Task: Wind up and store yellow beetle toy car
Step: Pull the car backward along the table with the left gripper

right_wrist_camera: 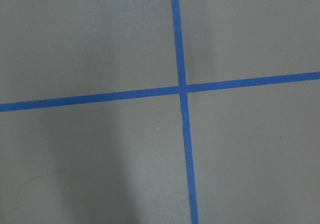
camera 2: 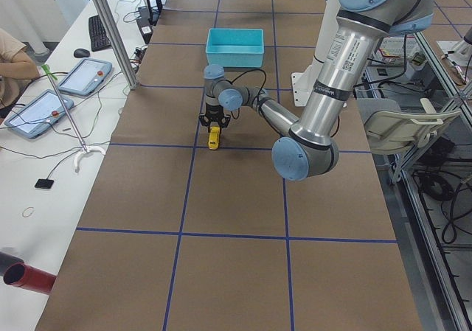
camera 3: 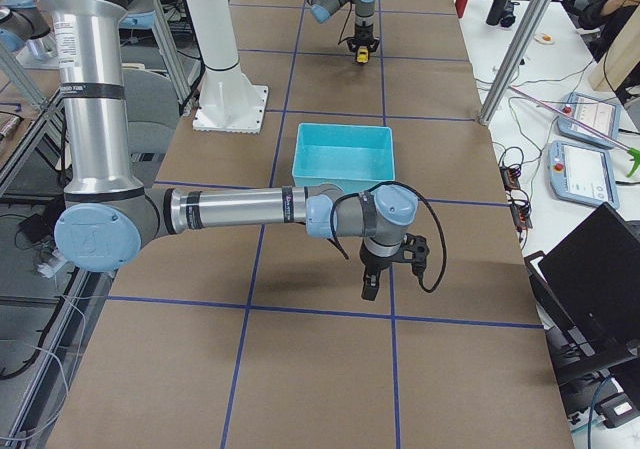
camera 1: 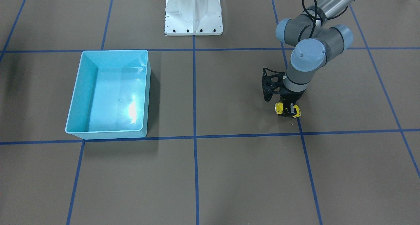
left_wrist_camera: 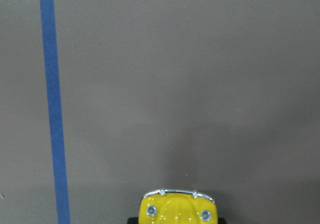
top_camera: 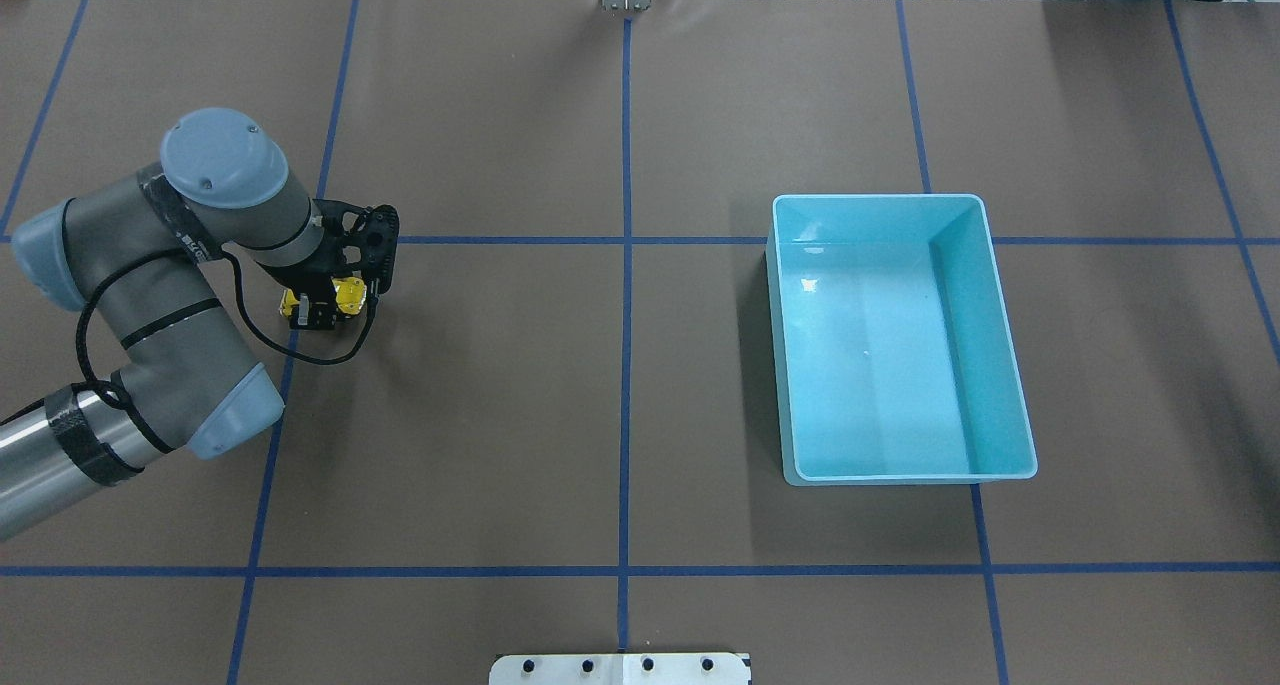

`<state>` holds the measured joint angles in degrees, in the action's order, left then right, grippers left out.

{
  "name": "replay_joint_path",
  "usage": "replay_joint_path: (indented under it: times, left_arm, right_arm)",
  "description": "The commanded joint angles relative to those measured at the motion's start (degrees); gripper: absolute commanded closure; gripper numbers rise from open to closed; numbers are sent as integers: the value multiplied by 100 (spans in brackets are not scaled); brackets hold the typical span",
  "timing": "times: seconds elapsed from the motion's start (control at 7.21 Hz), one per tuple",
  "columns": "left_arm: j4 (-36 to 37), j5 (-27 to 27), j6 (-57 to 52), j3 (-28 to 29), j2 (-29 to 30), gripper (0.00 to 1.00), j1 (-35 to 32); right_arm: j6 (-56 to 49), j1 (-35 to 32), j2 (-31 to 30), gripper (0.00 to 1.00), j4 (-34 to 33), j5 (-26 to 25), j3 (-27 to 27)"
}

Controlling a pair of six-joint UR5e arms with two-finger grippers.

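Note:
The yellow beetle toy car [camera 1: 288,110] is low at the brown table on the robot's left side, next to a blue tape line. My left gripper [camera 1: 288,110] points down and its fingers are closed on the car's sides. The same shows in the overhead view, with the car [top_camera: 345,295] under the gripper [top_camera: 322,305]. The left wrist view shows only the car's yellow front [left_wrist_camera: 178,211] at the bottom edge. My right gripper [camera 3: 368,287] shows only in the exterior right view, low over the table in front of the bin; it is open.
The turquoise bin [top_camera: 880,198] stands empty on the robot's right half, far from the car; it also shows in the front view [camera 1: 73,97]. The white robot base [camera 1: 193,13] is at the table's robot-side edge. Blue tape lines [right_wrist_camera: 182,89] cross the brown table cover.

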<state>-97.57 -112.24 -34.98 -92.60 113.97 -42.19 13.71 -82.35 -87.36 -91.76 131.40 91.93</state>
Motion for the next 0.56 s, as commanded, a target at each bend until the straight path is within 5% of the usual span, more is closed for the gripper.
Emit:
replay_joint_path:
  times: [0.0, 0.42]
  left_arm:
    - [-191, -8, 0, -4, -138, 98, -9]
    - [-464, -61, -35, -39, -419, 98, -70]
  right_arm:
    - [0, 0, 0, 0, 0, 0, 0]
    - [0, 0, 0, 0, 0, 0, 0]
